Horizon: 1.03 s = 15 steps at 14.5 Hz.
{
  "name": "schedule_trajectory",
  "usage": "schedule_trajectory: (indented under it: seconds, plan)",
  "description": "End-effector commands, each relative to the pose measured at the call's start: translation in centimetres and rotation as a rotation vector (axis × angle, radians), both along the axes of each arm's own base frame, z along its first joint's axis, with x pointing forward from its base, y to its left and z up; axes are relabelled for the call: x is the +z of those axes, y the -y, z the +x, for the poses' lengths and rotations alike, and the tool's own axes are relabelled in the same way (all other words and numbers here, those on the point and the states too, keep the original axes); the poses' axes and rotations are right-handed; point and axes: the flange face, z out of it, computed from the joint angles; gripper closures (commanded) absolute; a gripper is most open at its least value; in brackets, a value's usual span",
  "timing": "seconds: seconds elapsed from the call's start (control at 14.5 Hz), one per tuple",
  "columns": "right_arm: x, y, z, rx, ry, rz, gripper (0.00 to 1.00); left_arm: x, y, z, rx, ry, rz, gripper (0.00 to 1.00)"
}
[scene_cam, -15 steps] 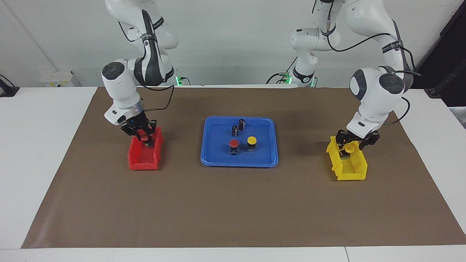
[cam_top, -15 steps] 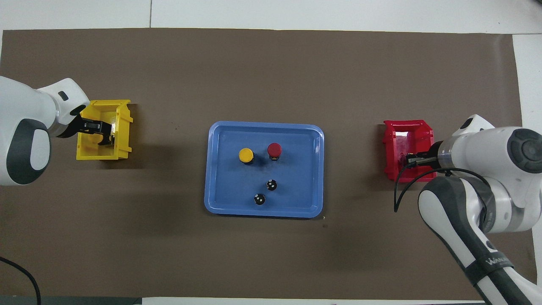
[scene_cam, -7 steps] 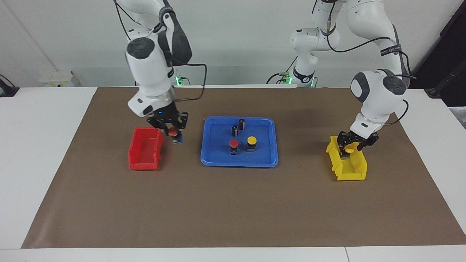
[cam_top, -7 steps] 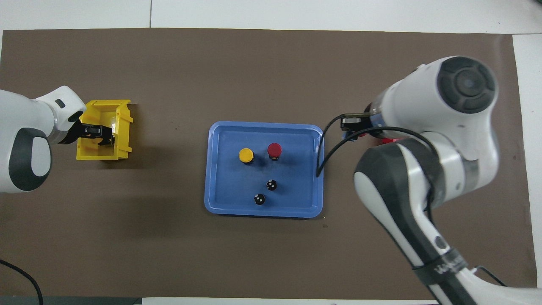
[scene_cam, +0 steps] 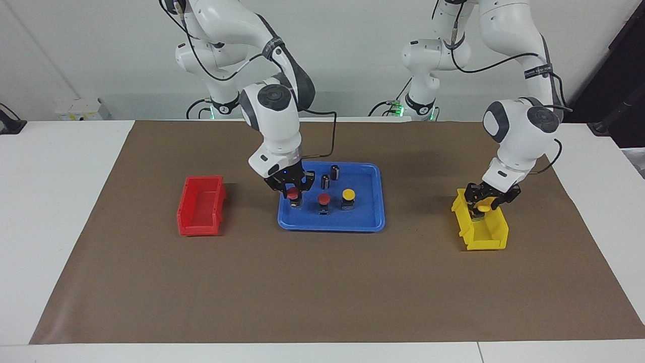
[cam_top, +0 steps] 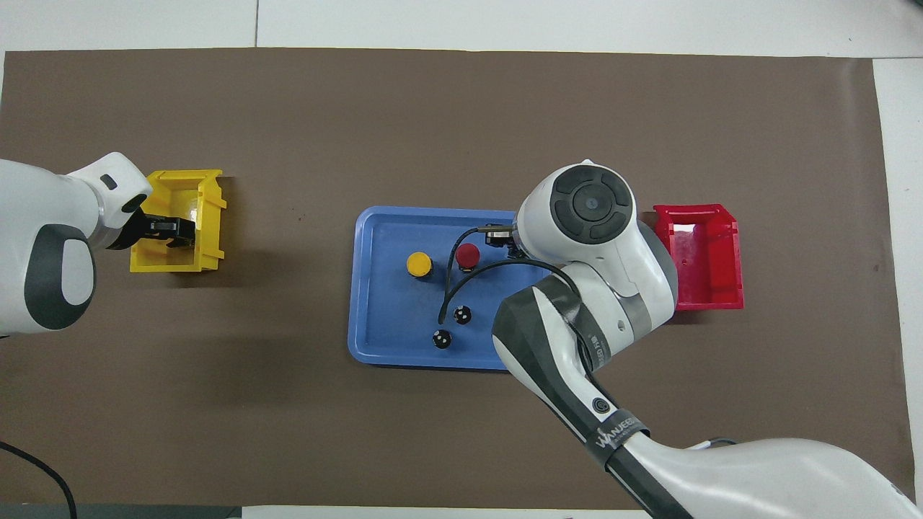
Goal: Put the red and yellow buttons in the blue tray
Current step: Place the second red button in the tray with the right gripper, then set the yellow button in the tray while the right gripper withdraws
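We read one marking only: partly legible white lettering, "WANUE…", on the right arm's black band (cam_top: 619, 437).

blue tray (scene_cam: 373, 222): right-arm end taken by right pincer (scene_cam: 293, 194) | middle: buttons, two dark cylinders (scene_cam: 330, 176) | left-arm end bare
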Motion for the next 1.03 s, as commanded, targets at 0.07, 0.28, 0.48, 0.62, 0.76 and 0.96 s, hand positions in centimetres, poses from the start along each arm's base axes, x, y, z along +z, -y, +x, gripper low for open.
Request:
schedule_trajectory:
  seconds: [0.07, 0.28, 0.48, 0.62, 0.76, 0.96]
  plan:
    - [-1.6, 0.8, -1.2, -0.009, 0.020, -0.005, 0.75, 1.6, -0.9, 0.2, 0.004, 0.028, -0.017, 0.99]
    - [-3.3, -0.6, -1.8, -0.004, 0.007, -0.006, 0.49, 6.8, -0.5, 1.5, -0.004, -0.057, -0.024, 0.99]
    - [-1.7, 1.1, -0.2, -0.008, 0.032, -0.029, 0.00, 12.7, 2.3, 2.1, 0.000, -0.100, -0.064, 0.99]
    - [3.7, 4.9, 2.5, -0.078, 0.042, -0.049, 0.00, 12.9, 11.4, 1.0, 0.075, -0.101, -0.079, 0.99]
    - [9.7, 9.0, 4.0, -0.146, 0.034, -0.068, 0.00, 11.8, 19.9, -1.7, 0.166, -0.074, -0.098, 0.99]
    - [16.0, 16.9, 5.0, -0.123, 0.013, -0.091, 0.00, 7.9, 28.0, -5.8, 0.183, -0.055, -0.117, 0.99]
